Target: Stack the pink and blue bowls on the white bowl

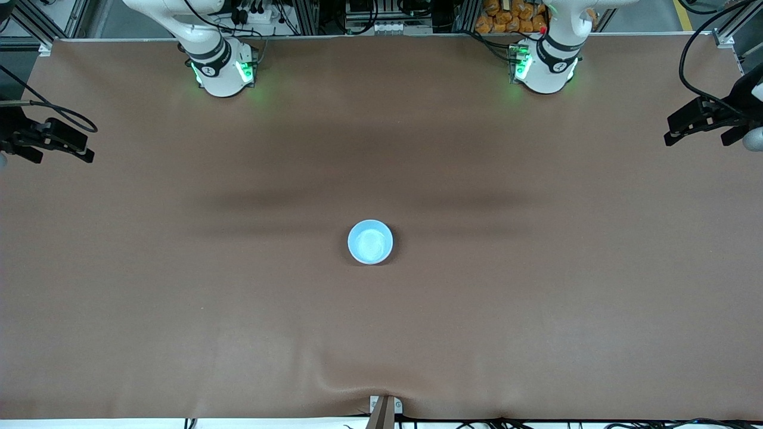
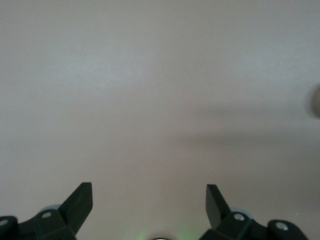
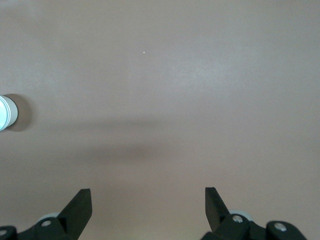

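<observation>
The light blue bowl [image 1: 370,241] sits upright near the middle of the table, seen from above. A sliver of it shows at the edge of the right wrist view [image 3: 6,113], pale with thin layered lines as of stacked rims. No separate pink bowl or white bowl is in view; I cannot tell whether they lie under the blue one. My left gripper [image 1: 694,140] is open and empty over the left arm's end of the table; its own view [image 2: 149,187] shows bare table between the fingers. My right gripper [image 1: 65,159] is open and empty over the right arm's end [image 3: 148,192].
The brown table cover [image 1: 536,310] has a small wrinkle at the edge nearest the front camera, by a clamp [image 1: 384,408]. The two arm bases [image 1: 223,68] [image 1: 545,65] stand along the edge farthest from the front camera.
</observation>
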You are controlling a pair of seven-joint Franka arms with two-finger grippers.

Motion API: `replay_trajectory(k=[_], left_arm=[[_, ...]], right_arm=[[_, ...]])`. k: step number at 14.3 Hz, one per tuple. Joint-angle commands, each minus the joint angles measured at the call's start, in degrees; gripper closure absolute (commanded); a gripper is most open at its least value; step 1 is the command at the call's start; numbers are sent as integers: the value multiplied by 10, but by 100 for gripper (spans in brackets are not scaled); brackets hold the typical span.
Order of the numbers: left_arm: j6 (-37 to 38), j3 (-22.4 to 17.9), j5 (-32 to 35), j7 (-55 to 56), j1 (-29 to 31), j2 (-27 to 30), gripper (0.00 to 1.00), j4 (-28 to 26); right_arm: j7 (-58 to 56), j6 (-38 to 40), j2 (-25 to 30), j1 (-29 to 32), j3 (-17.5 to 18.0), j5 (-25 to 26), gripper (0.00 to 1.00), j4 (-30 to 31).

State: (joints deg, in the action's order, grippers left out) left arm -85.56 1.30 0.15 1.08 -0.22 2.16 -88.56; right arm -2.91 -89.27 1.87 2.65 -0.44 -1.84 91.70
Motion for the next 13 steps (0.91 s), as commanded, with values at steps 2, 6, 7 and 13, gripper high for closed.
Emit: replay_trajectory(k=[2, 6, 7, 13], left_arm=[[-1, -2, -10, 1, -3, -3, 0, 7], [-1, -2, -10, 2, -3, -3, 0, 7], [-1, -2, -11, 2, -3, -3, 0, 7], [0, -2, -11, 1, -3, -2, 0, 7]], right_arm=[[-11, 4, 9, 5, 6, -3, 0, 2], [-6, 11, 14, -9, 9, -3, 0, 4], [-5, 12, 16, -14, 9, -3, 0, 6], [-5, 20, 18, -11, 4, -3, 0, 7]])
